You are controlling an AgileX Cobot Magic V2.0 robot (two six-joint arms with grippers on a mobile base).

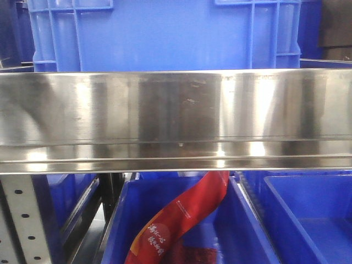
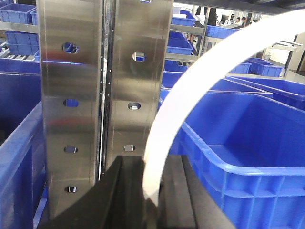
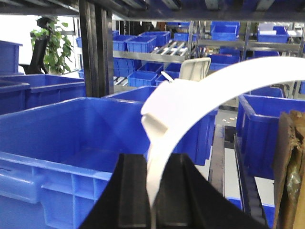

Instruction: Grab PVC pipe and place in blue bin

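Observation:
The PVC pipe [image 2: 183,90] is a white curved tube. In the left wrist view it rises from between the black fingers and arcs up to the right. My left gripper [image 2: 152,162] is shut on its lower end. In the right wrist view the same kind of white pipe [image 3: 190,100], with a collar near the jaws, bends off to the right, and my right gripper [image 3: 153,169] is shut on it. A blue bin [image 2: 248,167] lies open just right of the left gripper. Another blue bin [image 3: 57,164] sits left of the right gripper. Neither gripper shows in the front view.
Perforated steel uprights [image 2: 71,95] stand close ahead of the left gripper. A steel shelf beam [image 1: 176,115] crosses the front view, with a red packet [image 1: 181,220] in a bin below. A dark post [image 3: 95,47] and brown cardboard [image 3: 288,171] flank the right gripper.

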